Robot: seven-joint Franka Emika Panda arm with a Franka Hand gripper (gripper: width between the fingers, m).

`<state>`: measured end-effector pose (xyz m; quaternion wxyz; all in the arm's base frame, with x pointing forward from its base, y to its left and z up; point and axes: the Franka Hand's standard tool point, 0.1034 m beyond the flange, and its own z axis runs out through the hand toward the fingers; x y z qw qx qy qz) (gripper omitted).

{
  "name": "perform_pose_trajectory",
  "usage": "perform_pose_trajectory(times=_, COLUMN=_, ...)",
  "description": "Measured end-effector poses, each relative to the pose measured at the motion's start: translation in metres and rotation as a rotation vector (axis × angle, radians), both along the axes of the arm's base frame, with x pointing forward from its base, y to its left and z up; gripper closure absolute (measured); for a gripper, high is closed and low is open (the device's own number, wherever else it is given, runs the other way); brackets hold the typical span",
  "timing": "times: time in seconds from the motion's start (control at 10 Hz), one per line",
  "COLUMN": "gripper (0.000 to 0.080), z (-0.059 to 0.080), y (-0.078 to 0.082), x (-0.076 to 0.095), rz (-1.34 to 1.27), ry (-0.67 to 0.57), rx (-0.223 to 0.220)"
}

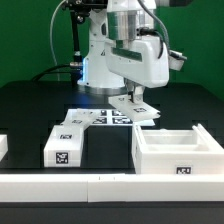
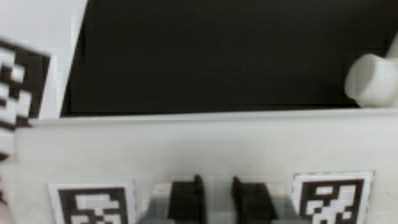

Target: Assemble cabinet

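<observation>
The flat tagged panel (image 1: 112, 117) is held tilted above the table by the gripper (image 1: 131, 103), its near edge between the fingertips. The fingers stand close together with a sliver of white between them; they pinch it. The open cabinet box (image 1: 176, 152) sits well apart from the hand, toward the exterior view's right. The small white block (image 1: 64, 146) sits off on the hand's other side.
</observation>
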<state>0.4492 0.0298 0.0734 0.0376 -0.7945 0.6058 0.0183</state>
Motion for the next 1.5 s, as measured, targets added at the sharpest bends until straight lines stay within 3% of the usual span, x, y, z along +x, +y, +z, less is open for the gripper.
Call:
perform_pose_trajectory(times=0.2, gripper=0.0735, z=-0.001, y=0.010, x=-0.009, rz=-0.061, ry=0.068, rx=0.028)
perform_pose_trajectory(times=0.4, gripper=0.0735, z=0.000, y=0.029, x=0.000, rz=-0.120, ry=0.117, rx=0.041)
perform_pose_trajectory(times=0.8, gripper=0.0735, z=-0.002, y=0.030, x=0.002, rz=-0.090, ry=0.111, rx=0.040)
perform_pose_trajectory(times=1.0, gripper=0.0735, z=0.007, y=0.039, x=-0.008, rz=-0.167, ry=0.245, rx=0.064)
perform_pose_trajectory(times=1.3, gripper=0.0735, z=0.002, y=0.054, x=-0.009, rz=-0.246, ry=0.287, rx=0.050)
perform_pose_trajectory(times=1.5, gripper=0.0735, z=0.001, y=0.054, x=-0.009, rz=-0.244, ry=0.288, rx=0.051)
